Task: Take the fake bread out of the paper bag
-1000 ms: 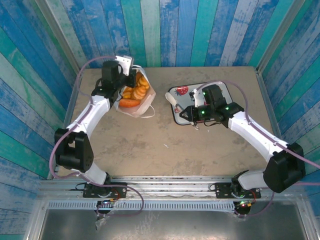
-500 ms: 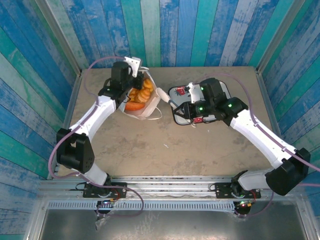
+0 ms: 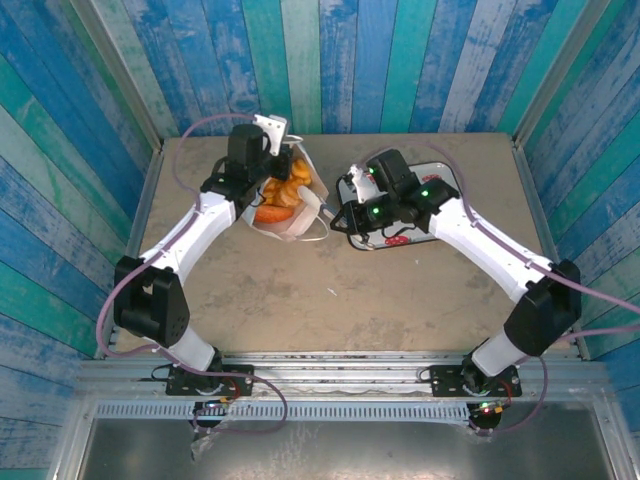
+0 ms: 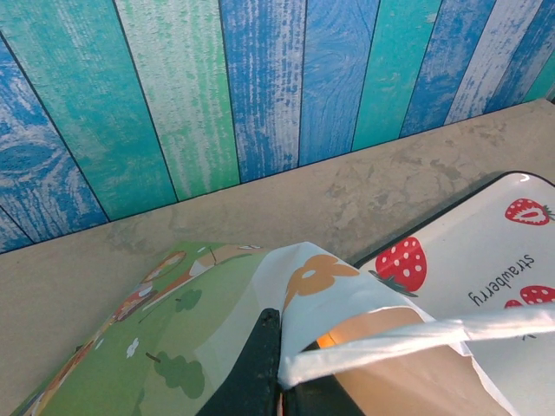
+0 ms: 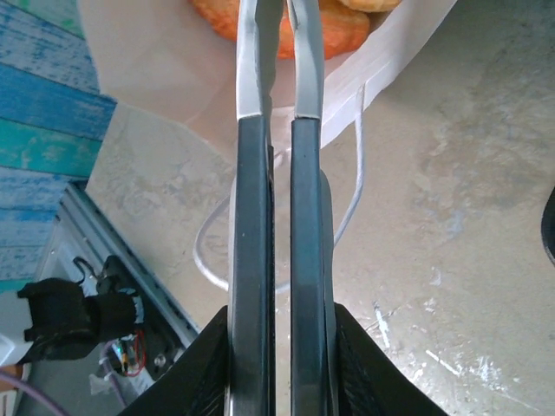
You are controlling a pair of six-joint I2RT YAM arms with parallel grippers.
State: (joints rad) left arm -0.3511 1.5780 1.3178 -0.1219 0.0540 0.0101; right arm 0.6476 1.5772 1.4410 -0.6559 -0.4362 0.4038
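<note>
The right gripper (image 5: 279, 364) clamps dark-sleeved metal tongs (image 5: 251, 217), their steel tips at the mouth of the crinkled white paper bag (image 3: 290, 225). Glossy orange fake bread (image 3: 283, 190) lies inside. The left gripper (image 4: 282, 390) pinches the bag's rim. The strawberry tray (image 4: 486, 260) sits just beside, the plank wall (image 4: 260, 87) beyond. The near table (image 3: 330, 300) is bare.

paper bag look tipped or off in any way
The paper bag looks upright, not tipped: the left gripper pinches its rim, and the mouth gapes upward with fake bread showing.
</note>
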